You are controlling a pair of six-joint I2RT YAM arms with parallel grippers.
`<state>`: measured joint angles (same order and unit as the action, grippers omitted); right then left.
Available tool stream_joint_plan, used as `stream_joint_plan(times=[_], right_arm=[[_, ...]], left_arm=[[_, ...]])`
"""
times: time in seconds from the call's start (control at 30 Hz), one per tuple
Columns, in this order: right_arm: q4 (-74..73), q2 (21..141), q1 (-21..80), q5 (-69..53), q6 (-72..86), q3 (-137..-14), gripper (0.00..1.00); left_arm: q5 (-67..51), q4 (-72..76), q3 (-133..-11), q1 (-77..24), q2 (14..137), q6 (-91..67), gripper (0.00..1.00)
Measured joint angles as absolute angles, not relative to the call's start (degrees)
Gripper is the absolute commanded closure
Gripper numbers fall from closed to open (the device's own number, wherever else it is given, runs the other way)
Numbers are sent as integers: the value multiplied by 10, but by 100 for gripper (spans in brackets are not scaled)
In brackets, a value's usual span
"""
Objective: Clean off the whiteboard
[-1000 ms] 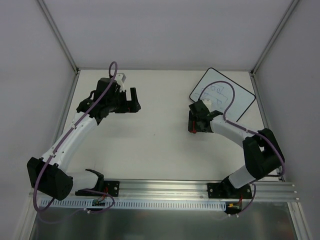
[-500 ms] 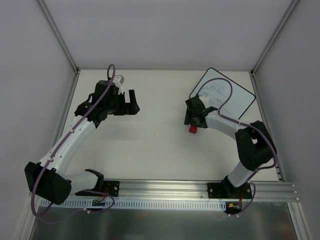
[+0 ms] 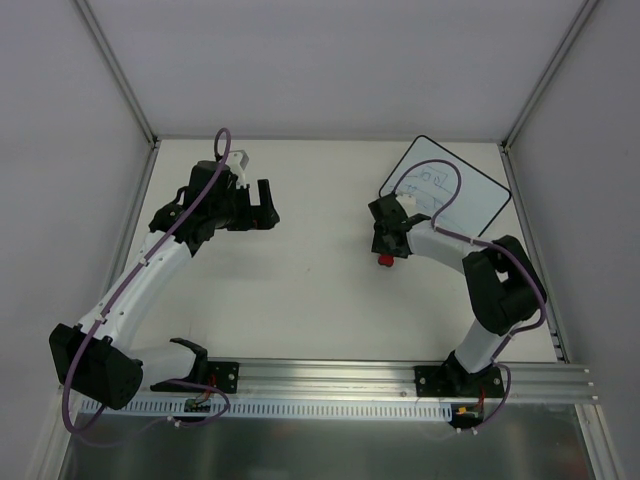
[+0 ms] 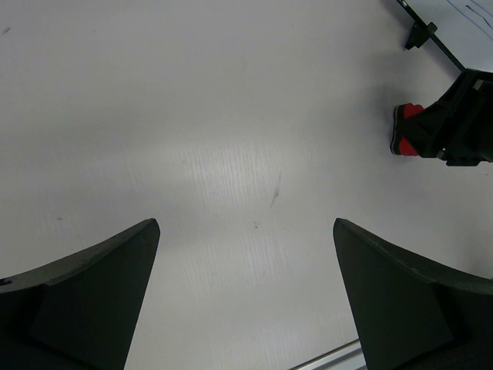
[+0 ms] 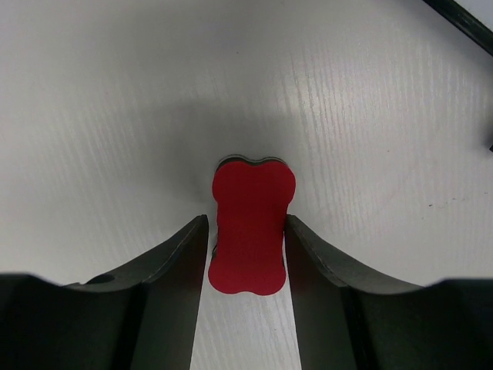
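The whiteboard lies tilted at the table's far right and bears blue line marks. Its black edge shows in the left wrist view and the right wrist view. A small red eraser rests on the table just in front of the board's near-left corner. It also shows in the top view and the left wrist view. My right gripper is down at the table, closing on the eraser from both sides. My left gripper is open and empty above bare table at far left-centre.
White walls and metal posts enclose the table on three sides. An aluminium rail with both arm bases runs along the near edge. A purple cable loops from the right arm over the board.
My right gripper moved left and forward off the board's corner, came down over the red eraser and is closing on it. The left arm shifted only slightly.
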<state>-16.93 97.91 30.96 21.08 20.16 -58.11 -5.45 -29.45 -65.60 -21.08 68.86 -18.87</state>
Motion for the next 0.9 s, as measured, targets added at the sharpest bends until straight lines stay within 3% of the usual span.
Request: stream_joint_plan(times=[0.2,0.53,0.9], right_arm=[[-169,982,309,207,201,-581,54],[-174,989,344,206,157,-606,92],[-154,1121,525,154,56,-825,86]], left_arm=[[-55,-294,-656,-211,689,-189,1],[-54,-294,-656,-211,689,-189,1],[41,-300,-601,-211,624,-207,1]])
